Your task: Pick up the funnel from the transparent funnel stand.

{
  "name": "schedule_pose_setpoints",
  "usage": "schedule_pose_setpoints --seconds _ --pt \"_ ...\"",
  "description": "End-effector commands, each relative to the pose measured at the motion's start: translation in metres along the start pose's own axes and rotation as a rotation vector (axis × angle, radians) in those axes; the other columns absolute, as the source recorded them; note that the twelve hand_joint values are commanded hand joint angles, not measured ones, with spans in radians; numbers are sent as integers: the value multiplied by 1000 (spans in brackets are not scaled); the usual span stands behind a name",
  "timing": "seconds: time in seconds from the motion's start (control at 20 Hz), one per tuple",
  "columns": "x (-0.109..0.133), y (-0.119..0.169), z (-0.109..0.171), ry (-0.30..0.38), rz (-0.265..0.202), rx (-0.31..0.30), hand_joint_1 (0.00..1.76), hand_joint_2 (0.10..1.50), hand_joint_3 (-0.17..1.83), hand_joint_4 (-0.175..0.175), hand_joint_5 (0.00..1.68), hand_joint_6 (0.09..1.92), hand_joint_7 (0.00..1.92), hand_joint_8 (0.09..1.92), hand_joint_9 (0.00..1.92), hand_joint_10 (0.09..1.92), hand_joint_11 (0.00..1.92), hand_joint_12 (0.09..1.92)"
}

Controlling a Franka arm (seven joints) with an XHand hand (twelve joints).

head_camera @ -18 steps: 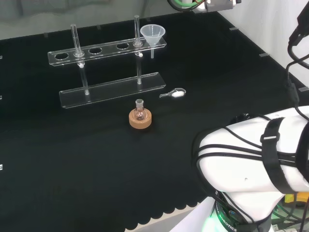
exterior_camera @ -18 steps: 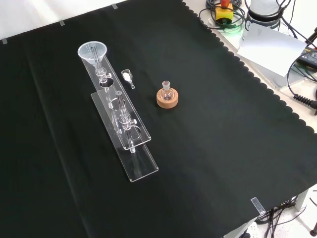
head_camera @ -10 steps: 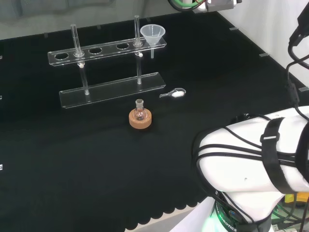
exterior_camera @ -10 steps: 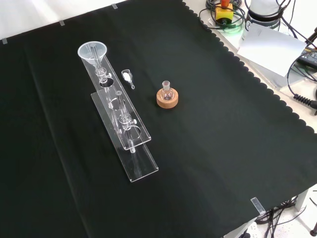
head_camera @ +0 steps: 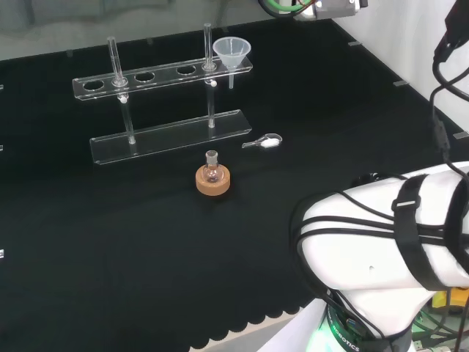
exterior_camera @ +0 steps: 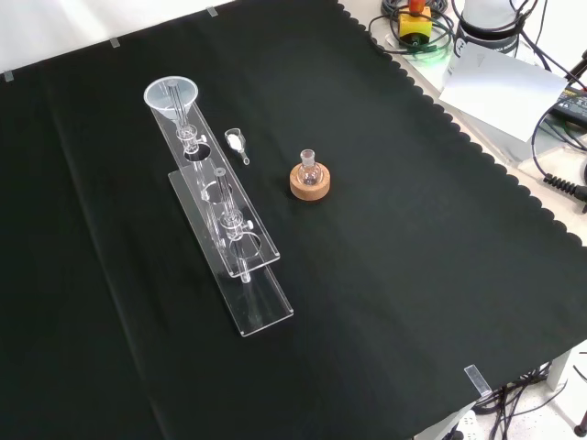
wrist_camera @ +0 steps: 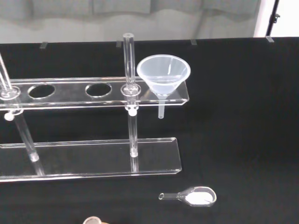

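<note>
A clear plastic funnel sits upright in the rightmost hole of the transparent funnel stand in the head view. Seen from the front, the funnel is at the stand's far end. In the wrist view the funnel hangs through the upper shelf with its stem poking below. The other holes of the shelf hold nothing. The arm's white links rise at the head view's right.
A small round flask on a cork ring stands in front of the stand. A small clear spoon with white powder lies beside the stand's base. Cables and paper lie off the cloth's edge.
</note>
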State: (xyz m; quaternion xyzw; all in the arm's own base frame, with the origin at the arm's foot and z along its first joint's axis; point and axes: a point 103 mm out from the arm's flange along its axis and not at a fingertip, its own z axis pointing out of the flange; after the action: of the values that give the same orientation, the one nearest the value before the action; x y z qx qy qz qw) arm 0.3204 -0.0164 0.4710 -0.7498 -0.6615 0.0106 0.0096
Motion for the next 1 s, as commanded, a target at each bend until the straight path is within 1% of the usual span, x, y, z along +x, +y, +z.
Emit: schedule_pose_setpoints --seconds 0.05,0.2,0.3,0.4,0.55,0.75,0.85,1.0 --pt "-18 24 19 11 42 21 0 1243 350 16 313 90 94 553 288 633 167 1345" --pt "-27 44 35 23 49 41 0 1244 347 16 316 88 95 553 289 633 166 1345" --pt "-34 63 46 31 48 56 0 1245 346 16 318 87 95 553 289 633 166 1345" --pt "-41 84 57 47 41 61 0 1246 344 16 320 87 96 553 290 633 166 1346" --pt "-46 115 71 60 17 69 0 1247 342 15 323 87 97 553 293 634 166 1347" --pt "-48 146 82 42 -12 76 0 1250 336 14 328 87 108 557 304 637 167 1350" --pt "-46 162 87 30 -26 95 0 1249 332 13 330 87 116 560 309 639 167 1351" --pt "-39 185 97 17 -43 109 19 1245 317 12 333 87 130 564 320 639 169 1354"
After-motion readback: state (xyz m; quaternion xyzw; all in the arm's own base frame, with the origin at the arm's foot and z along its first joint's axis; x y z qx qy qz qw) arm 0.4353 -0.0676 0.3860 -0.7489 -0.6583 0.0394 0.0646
